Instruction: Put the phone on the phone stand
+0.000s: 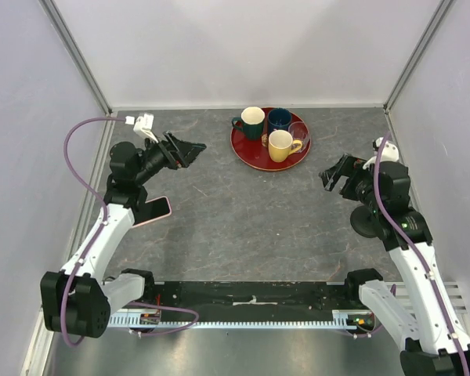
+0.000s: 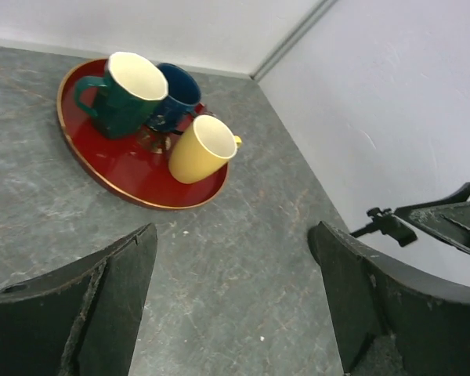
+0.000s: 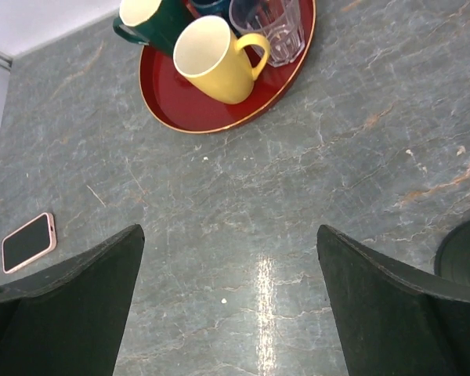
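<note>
The phone [image 1: 155, 210], black screen in a pale pink case, lies flat on the table at the left, partly under my left arm. It also shows in the right wrist view [image 3: 29, 242] at the far left. The phone stand [image 1: 365, 222] shows as a black disc base beside my right arm, its stem and cradle showing in the left wrist view. An edge of the disc shows in the right wrist view [image 3: 464, 255]. My left gripper [image 1: 189, 150] [image 2: 233, 235] is open and empty, above the table beyond the phone. My right gripper [image 1: 334, 175] [image 3: 229, 233] is open and empty, raised left of the stand.
A red round tray [image 1: 249, 153] stands at the back centre with a green mug [image 1: 251, 122], a blue mug [image 1: 280, 119], a yellow mug [image 1: 280, 146] and a clear glass [image 1: 300, 133]. White walls close in the left, back and right.
</note>
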### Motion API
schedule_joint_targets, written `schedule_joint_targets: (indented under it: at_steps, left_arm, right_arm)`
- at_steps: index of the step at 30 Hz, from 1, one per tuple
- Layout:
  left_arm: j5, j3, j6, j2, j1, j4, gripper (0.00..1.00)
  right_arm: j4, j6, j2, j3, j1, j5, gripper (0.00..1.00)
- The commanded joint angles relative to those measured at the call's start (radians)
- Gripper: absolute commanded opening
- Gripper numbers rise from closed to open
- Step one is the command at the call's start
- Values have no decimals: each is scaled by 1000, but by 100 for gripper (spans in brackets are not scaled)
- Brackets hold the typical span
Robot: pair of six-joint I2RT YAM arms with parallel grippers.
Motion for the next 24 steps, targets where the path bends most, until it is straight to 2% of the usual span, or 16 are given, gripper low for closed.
schedule_joint_targets:
  at_steps: [1, 7, 11, 12, 15, 19, 22, 24]
  left_arm:
    - [133, 63, -71, 54, 6, 46, 88]
    - [252, 107, -133, 148, 6, 45, 84]
    - [327, 132, -169, 203, 8, 46, 82]
    - [337, 135, -178, 215, 6, 49, 82]
    - [377, 142, -209, 243, 6, 65, 81]
    - [384, 139, -222, 252, 4, 77, 80]
    - [387, 139, -226, 257, 4, 77, 80]
    - [387, 139, -226, 254, 4, 77, 80]
  right_arm:
    - [7, 6, -31, 28, 3, 67, 98]
    - [-76, -22, -48, 92, 5, 182, 98]
    - [-100, 3, -94, 108, 5, 349, 98]
    - [-129, 67, -113, 114, 5, 492, 98]
    - [-203, 191, -148, 117, 3, 747, 98]
    - [-266, 236, -153, 125, 3, 889, 98]
    - [-382, 321, -101, 158, 3, 998, 98]
    - [-446, 352, -58, 169, 3, 1011, 98]
